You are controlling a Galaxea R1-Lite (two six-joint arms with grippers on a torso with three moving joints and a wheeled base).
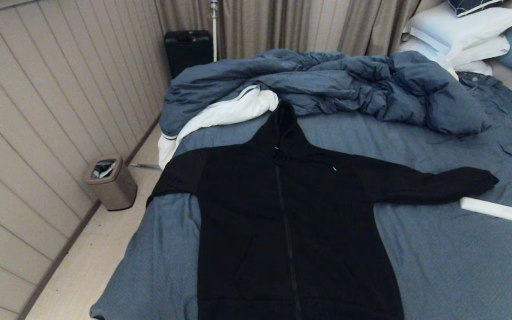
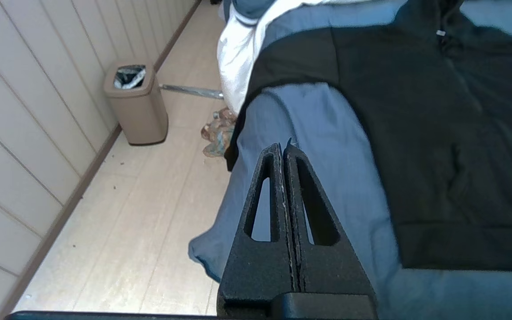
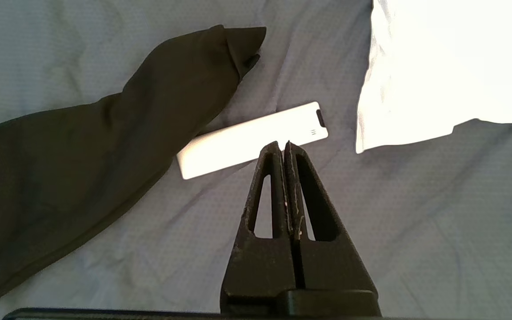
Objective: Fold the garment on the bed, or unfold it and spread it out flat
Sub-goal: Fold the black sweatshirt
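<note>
The black hooded garment (image 1: 291, 222) lies spread flat, front up, on the bed (image 1: 438, 266), its zipper running down the middle and its hood toward the duvet. One sleeve stretches out to the right; the other hangs over the bed's left edge (image 2: 291, 62). Neither arm shows in the head view. My left gripper (image 2: 282, 149) is shut and empty, above the bed's left edge beside the garment (image 2: 451, 146). My right gripper (image 3: 282, 146) is shut and empty, above the sheet (image 3: 416, 222) near the right sleeve's cuff (image 3: 220, 58).
A white remote (image 1: 491, 209) (image 3: 251, 138) lies by the right cuff. A crumpled blue-grey duvet (image 1: 349, 84) fills the far side, pillows (image 1: 460, 31) at the far right, white cloth (image 3: 451, 62) by the right edge. A bin (image 1: 110, 182) (image 2: 137, 102) stands on the floor at the left wall.
</note>
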